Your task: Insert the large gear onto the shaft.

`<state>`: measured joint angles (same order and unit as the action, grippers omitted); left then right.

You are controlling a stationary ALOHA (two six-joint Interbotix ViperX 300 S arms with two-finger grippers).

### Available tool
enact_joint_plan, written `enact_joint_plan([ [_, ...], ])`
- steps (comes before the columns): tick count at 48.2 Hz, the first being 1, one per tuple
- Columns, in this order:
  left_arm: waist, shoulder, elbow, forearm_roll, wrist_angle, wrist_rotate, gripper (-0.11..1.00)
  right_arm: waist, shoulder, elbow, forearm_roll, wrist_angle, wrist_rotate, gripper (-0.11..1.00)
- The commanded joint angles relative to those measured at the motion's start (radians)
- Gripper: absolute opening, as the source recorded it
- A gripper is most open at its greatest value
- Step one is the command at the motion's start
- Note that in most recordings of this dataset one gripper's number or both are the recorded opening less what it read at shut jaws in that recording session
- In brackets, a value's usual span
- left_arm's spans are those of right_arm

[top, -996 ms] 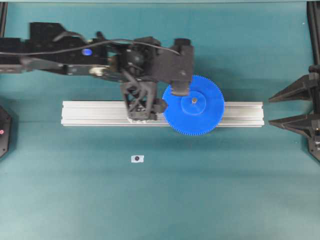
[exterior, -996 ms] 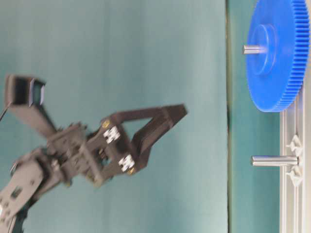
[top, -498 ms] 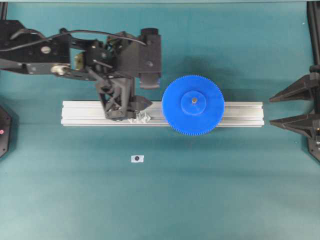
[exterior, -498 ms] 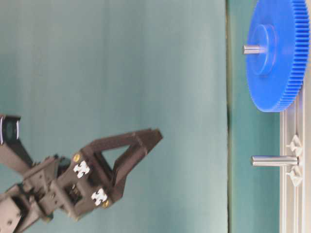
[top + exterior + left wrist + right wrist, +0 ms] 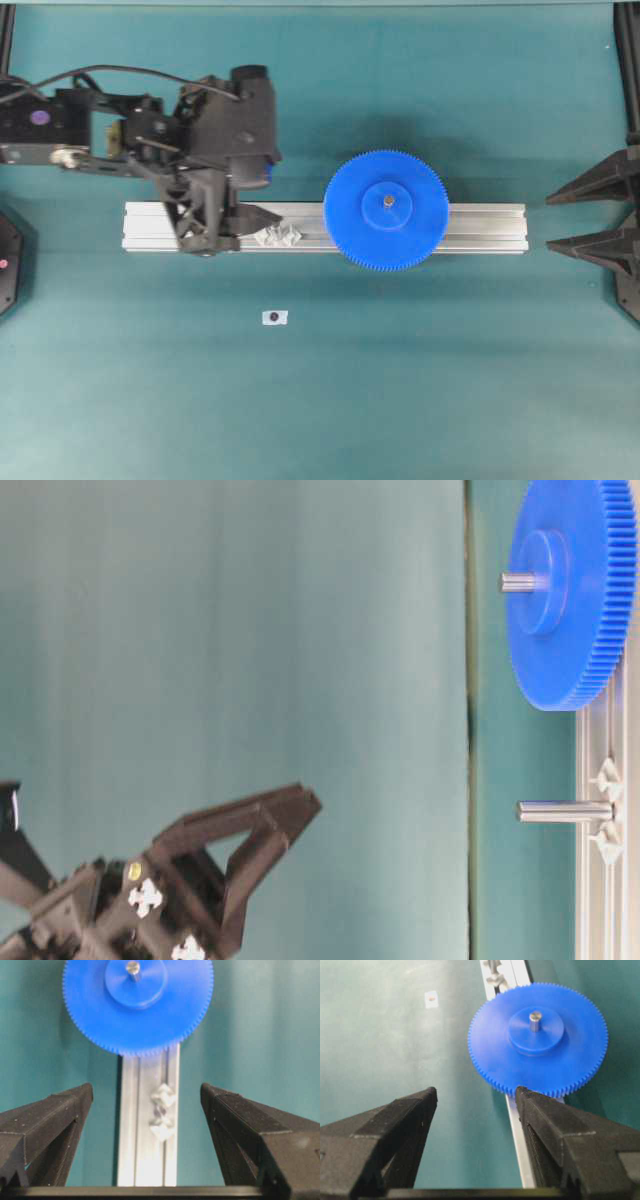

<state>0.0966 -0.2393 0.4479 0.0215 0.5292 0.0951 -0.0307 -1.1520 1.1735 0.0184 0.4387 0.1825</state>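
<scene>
We find the large gear seated flat on the aluminium rail, with the tip of the shaft standing up through its raised hub. The second pin, on its translucent bracket, stands bare on the same rail at nine o'clock from the gear in the overhead view.

The left gripper hangs above the rail's nine o'clock end, jaws spread apart and holding nothing, clear of the gear. The right gripper sits at the three o'clock edge of the green table, fingers likewise apart and empty. We note a small white tag at six o'clock from the bracket.
</scene>
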Motion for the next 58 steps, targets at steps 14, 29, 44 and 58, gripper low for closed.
enact_joint_plan([
  [14, -0.017, -0.091, 0.067, 0.002, -0.078, 0.002, 0.89, -0.002, 0.008, -0.008, -0.002, -0.006, 0.008, 0.73],
  [29, -0.018, -0.163, 0.166, 0.002, -0.179, 0.0, 0.89, -0.002, 0.006, -0.005, -0.005, -0.011, 0.006, 0.73],
  [44, -0.018, -0.186, 0.186, 0.002, -0.19, 0.0, 0.89, -0.008, 0.006, 0.002, -0.005, -0.014, 0.006, 0.73],
  [58, -0.018, -0.181, 0.199, 0.002, -0.23, -0.002, 0.89, -0.018, 0.006, 0.002, -0.005, -0.014, 0.006, 0.73],
])
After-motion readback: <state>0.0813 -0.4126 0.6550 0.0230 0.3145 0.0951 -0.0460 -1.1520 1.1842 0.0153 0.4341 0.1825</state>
